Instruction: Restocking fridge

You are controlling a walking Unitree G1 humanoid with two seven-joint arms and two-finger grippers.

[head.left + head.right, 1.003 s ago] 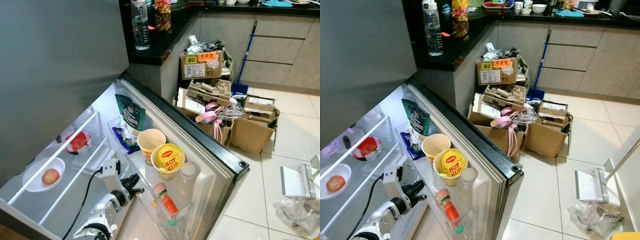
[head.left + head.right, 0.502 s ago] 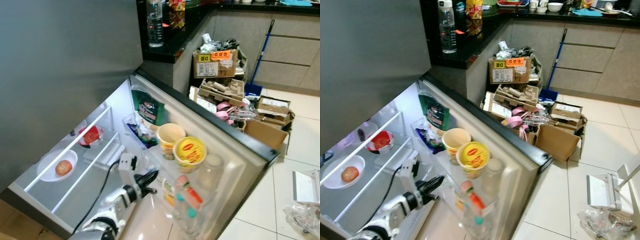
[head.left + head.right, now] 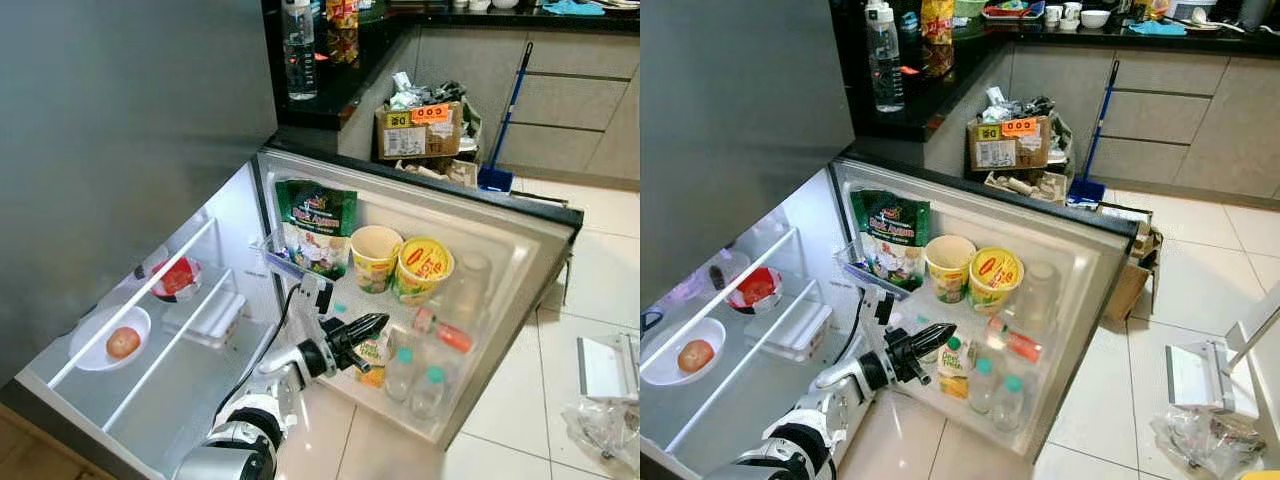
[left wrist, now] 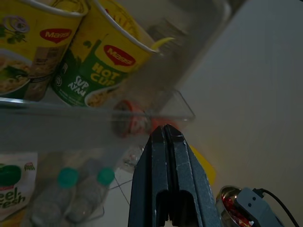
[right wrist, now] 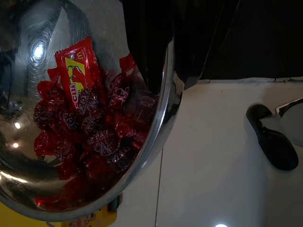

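Left gripper (image 3: pixel 376 321) with fingers pressed together, empty, near the open fridge door's (image 3: pixel 520 262) shelf of cup noodles (image 3: pixel 421 270), small bottles (image 3: pixel 413 379) below, right gripper clamped on steel bowl's (image 5: pixel 161 127) rim, red sweets (image 5: pixel 90 127) inside

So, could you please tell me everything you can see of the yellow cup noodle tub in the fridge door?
The noodle tub is a paper-looking cup with a yellow foil lid bearing a red logo and "HOT CUP" lettering; its sides are yellow and green. It stands sealed, leaning slightly, on the upper shelf of the open fridge door, pressed against another yellow noodle cup beside it. The left end effector, shut, points toward the shelf below without touching the tub.
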